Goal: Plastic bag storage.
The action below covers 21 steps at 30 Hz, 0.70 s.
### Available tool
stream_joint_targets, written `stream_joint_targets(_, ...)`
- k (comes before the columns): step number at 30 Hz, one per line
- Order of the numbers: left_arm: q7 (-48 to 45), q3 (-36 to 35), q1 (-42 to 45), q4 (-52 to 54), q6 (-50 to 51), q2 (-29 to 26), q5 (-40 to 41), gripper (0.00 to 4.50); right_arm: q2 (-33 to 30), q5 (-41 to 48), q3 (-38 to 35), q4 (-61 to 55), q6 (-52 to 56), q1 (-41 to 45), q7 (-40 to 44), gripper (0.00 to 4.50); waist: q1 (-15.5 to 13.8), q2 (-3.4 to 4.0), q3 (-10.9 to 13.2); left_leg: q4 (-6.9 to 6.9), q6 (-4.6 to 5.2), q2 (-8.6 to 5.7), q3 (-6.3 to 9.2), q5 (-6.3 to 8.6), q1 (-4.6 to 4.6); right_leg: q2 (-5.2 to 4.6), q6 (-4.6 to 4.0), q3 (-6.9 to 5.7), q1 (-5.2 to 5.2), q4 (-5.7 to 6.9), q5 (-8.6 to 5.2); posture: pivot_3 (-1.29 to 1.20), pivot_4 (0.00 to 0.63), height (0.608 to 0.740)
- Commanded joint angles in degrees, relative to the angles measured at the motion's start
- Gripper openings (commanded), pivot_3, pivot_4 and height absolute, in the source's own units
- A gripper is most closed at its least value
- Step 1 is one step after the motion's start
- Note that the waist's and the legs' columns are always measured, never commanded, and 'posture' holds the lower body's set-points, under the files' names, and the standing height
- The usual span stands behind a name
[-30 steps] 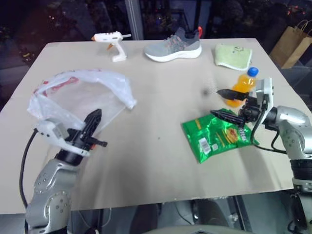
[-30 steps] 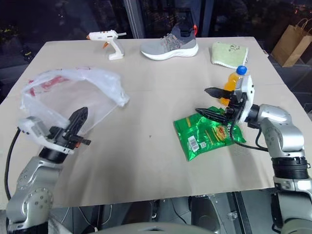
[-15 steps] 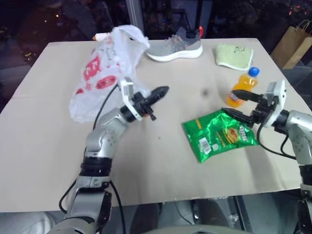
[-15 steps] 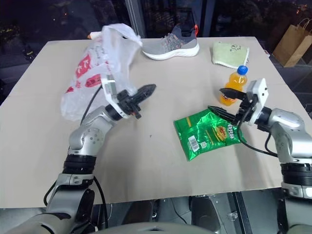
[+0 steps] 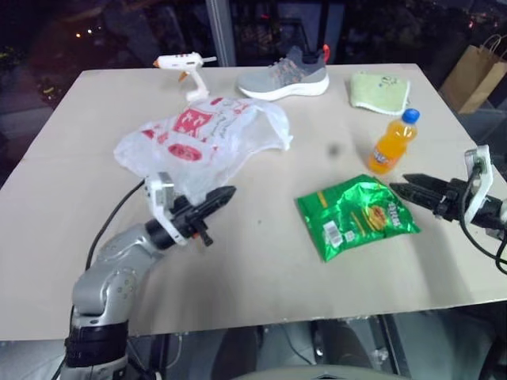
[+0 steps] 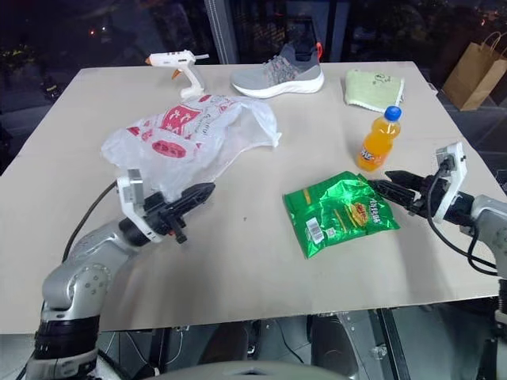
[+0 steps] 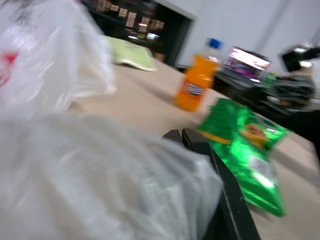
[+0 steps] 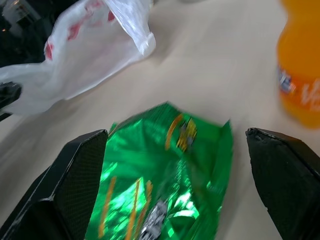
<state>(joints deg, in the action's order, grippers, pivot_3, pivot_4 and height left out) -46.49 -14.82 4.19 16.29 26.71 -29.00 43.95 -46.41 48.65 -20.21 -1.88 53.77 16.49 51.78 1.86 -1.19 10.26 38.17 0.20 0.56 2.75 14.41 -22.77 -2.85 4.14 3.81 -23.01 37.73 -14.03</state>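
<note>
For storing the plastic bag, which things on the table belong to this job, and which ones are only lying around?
Belong to the job:
- plastic bag
- left pincer, shut on the plastic bag

Only lying around:
- green snack packet
- orange drink bottle
- grey shoe
- glue gun
- green cloth
- brown paper bag

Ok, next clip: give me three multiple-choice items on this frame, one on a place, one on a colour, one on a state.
1. What stands nearest the green snack packet?
A. glue gun
B. orange drink bottle
C. grey shoe

2. What colour is the print on the plastic bag?
A. blue
B. green
C. red

3. How does the right gripper stand?
A. open, holding nothing
B. shut on the bottle
C. shut on the packet

Key: 1 B, the bottle is just beyond the packet. 2 C, red pictures and lettering show on the white plastic. 3 A, its fingers are spread wide with the packet lying loose ahead.
</note>
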Motion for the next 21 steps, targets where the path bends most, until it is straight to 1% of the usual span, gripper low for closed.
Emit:
stream_joint_targets(1, 3.23, -2.88, -3.13, 5.16, -1.63, 0.30, -0.46, 0.05, -1.94, 1.56, 1.98, -2.63, 5.36, -0.99, 0.33, 4.50, 0.01, 0.00, 0.00, 0.00, 0.00, 0.00, 0.01, 0.00, 0.00, 0.00, 0.00, 0.00, 0.00, 0.00, 0.00, 0.00, 0.150, 0.740)
stream_joint_targets(5, 7.67, -2.48, -7.62, 8.41, -2.43, 1.02, -3.59, 0.05, -1.34, -0.72, 5.50, -2.50, 4.95, -0.88, 0.00, 4.50, 0.23, 0.01, 0.00, -0.02, 0.00, 0.04, 0.00, 0.00, 0.01, 0.03, 0.00, -0.01, 0.00, 0.00, 0.00, 0.00, 0.150, 0.740)
stream_joint_targets(7, 10.13, -2.28, -10.33, 11.07, -1.28, 1.51, -3.79, 0.05, -1.42, -1.61, 6.14, -2.01, 3.99, -0.79, 0.41, 4.50, 0.21, 0.00, 0.00, -0.02, 0.00, 0.03, -0.02, 0.00, 0.01, 0.03, 0.00, 0.00, -0.01, -0.01, 0.00, 0.00, 0.150, 0.740)
stream_joint_targets(10, 11.85, -3.29, -12.71, 13.54, -2.24, 2.59, -3.23, 0.05, -1.83, -2.21, 6.27, -1.60, 3.48, -0.83, 1.12, 4.50, 0.08, 0.00, 0.00, -0.01, 0.00, 0.03, -0.02, 0.00, -0.01, 0.02, 0.01, 0.01, 0.00, -0.03, -0.01, 0.00, 0.150, 0.740)
stream_joint_targets(14, 14.29, -4.69, -14.39, 13.97, -6.94, 4.36, -6.74, 0.05, -1.51, -4.17, 6.74, -0.56, 1.59, -0.82, 1.59, 4.50, -0.07, -0.01, 0.00, -0.01, 0.00, 0.03, -0.02, 0.00, 0.00, 0.03, 0.01, 0.00, 0.00, -0.03, -0.01, 0.00, 0.150, 0.740)
stream_joint_targets(17, 14.74, -4.99, -14.97, 14.11, -9.34, 4.65, -8.55, 0.87, -1.32, -4.96, 7.04, -0.34, 1.03, -0.79, 1.87, 4.50, -0.06, -0.01, 0.00, -0.01, 0.00, 0.03, -0.04, 0.00, 0.00, 0.03, 0.00, 0.00, 0.00, -0.05, -0.01, 0.00, 0.150, 0.740)
stream_joint_targets(18, 14.16, -4.76, -15.49, 14.39, -9.75, 4.35, -8.78, 1.30, -1.32, -5.16, 7.05, -0.27, 0.87, -0.78, 2.04, 4.50, -0.05, -0.01, 0.00, -0.01, 0.00, 0.03, -0.04, 0.00, 0.00, 0.03, 0.00, 0.00, 0.00, -0.05, -0.01, 0.00, 0.150, 0.740)
stream_joint_targets(21, 13.47, -4.23, -17.35, 14.90, -12.34, 4.17, -11.13, 2.79, -1.38, -5.75, 7.18, -0.07, 0.52, -0.48, 2.35, 4.50, -0.02, -0.01, 0.00, -0.01, 0.00, 0.03, -0.06, 0.00, -0.01, 0.03, 0.00, 0.01, -0.01, -0.07, -0.01, 0.00, 0.150, 0.740)
